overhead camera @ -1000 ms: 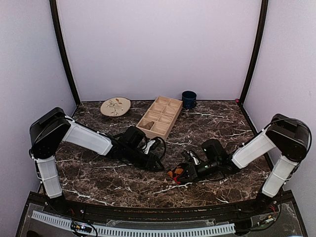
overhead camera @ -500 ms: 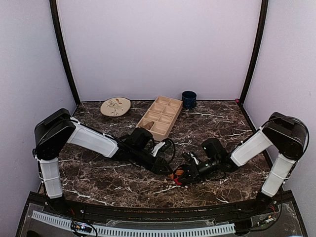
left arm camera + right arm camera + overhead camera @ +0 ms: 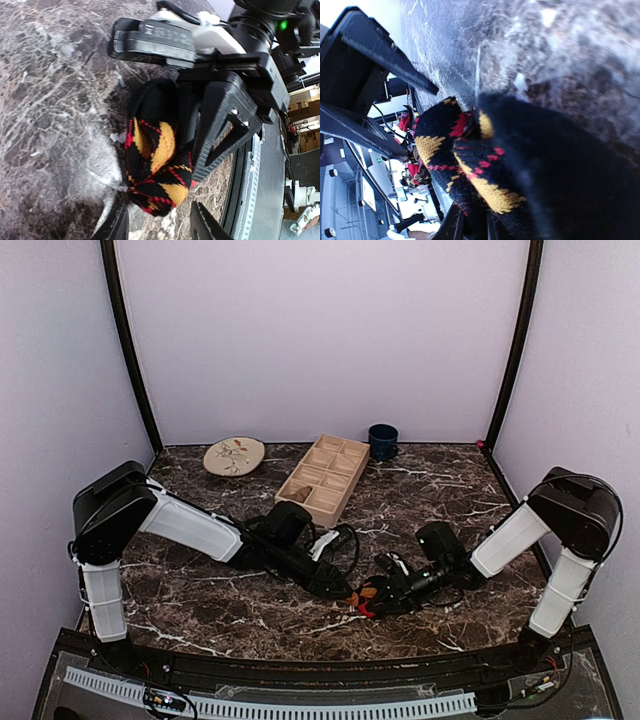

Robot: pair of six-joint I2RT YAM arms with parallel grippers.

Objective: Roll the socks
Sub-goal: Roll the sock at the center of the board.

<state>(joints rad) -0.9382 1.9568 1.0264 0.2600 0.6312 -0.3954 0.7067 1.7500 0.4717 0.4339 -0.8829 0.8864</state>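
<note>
No legible text anywhere

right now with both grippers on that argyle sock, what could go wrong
The right gripper pinches only part of the bunched argyle sock, and much of the sock bulges out beside it. A tug may slip the sock free and undo the roll. The left gripper stands open at the sock's end, close to the other gripper's fingers. Closing there might strike them instead of catching cloth.

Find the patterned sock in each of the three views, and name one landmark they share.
Top view: sock low in the centre.
Left wrist: sock at bottom centre.
Right wrist: sock across the lower middle and right.
Shared landmark: the dark marble table under it.
</note>
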